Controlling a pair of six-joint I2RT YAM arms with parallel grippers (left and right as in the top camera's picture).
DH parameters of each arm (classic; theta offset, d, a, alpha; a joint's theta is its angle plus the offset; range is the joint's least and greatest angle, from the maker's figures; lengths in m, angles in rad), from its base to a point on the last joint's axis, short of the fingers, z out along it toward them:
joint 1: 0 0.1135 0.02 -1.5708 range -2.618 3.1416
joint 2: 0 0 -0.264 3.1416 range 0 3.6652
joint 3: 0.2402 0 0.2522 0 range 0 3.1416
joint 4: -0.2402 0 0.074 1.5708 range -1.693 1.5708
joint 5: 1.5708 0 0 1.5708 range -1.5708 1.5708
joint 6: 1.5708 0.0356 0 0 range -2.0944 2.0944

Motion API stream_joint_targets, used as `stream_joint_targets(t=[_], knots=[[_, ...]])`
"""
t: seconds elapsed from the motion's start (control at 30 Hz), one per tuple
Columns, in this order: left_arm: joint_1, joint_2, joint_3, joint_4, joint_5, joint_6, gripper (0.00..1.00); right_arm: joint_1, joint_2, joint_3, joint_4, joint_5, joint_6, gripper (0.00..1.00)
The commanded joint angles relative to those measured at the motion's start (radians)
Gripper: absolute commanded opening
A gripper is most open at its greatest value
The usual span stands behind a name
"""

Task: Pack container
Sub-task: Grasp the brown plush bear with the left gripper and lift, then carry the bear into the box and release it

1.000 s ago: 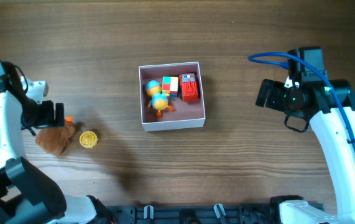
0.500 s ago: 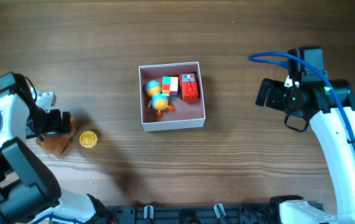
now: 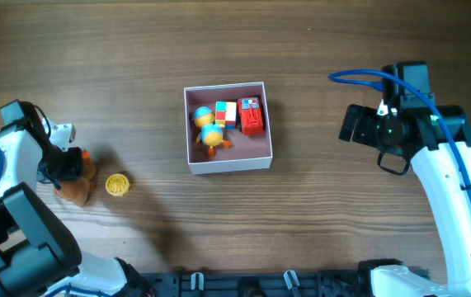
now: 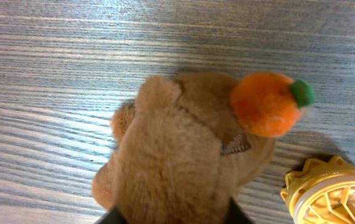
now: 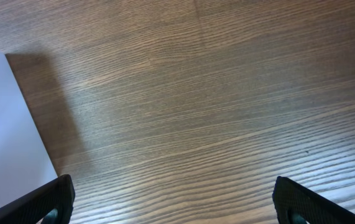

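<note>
Right, your left end effector [image 3: 66, 167] is down on the brown plush toy [image 4: 165, 162] at the left side of the bench [image 3: 136, 49]. In the left wrist view the plush fills the space between the fingers. Only dark slivers of them show at the bottom edge, one against each side of the fur. They stand closer together than the right pair, but you cannot tell from this whether they are clamped on the toy or just touching it.

The plush's little orange ball [image 4: 265, 104] sits ahead and to the right of the fingers. Just beside it, farther right and a touch nearer, lies a yellow ribbed wheel [image 4: 329, 193], apart from the plush.

Now the container [image 3: 228, 163]: it rests flat on the bench between your two end effectors, well apart from the left one and nearer the right. It holds a red toy [image 3: 251, 115], a coloured block [image 3: 226, 112] and two yellow-and-blue duck figures [image 3: 209, 130], one duck reaching into its near half, with the pink floor bare in front of them.

Your right end effector [image 3: 350, 124] hangs above bare wood with its fingers spread wide and nothing between them. One white container wall [image 5: 9, 137] shows at the left of its wrist view.
</note>
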Motion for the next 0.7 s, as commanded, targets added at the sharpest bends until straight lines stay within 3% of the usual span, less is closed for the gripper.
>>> stream_joint_targets(t=[0.0, 0.23, 0.4, 0.67], knots=[[0.002, 0.015, -0.019, 0.002, 0.064, -0.025, 0.04, -0.002, 0.008, -0.006, 0.000, -0.009, -0.010, 1.00], [-0.014, -0.067, 0.014, 0.026, 0.068, -0.159, 0.04, -0.002, 0.008, -0.006, 0.002, -0.009, -0.010, 1.00], [-0.122, -0.240, 0.090, 0.022, 0.161, -0.267, 0.04, -0.002, 0.008, -0.006, 0.003, -0.009, -0.008, 1.00], [-0.614, -0.488, 0.094, 0.015, 0.175, -0.258, 0.04, -0.002, 0.008, -0.024, 0.013, -0.009, -0.008, 1.00]])
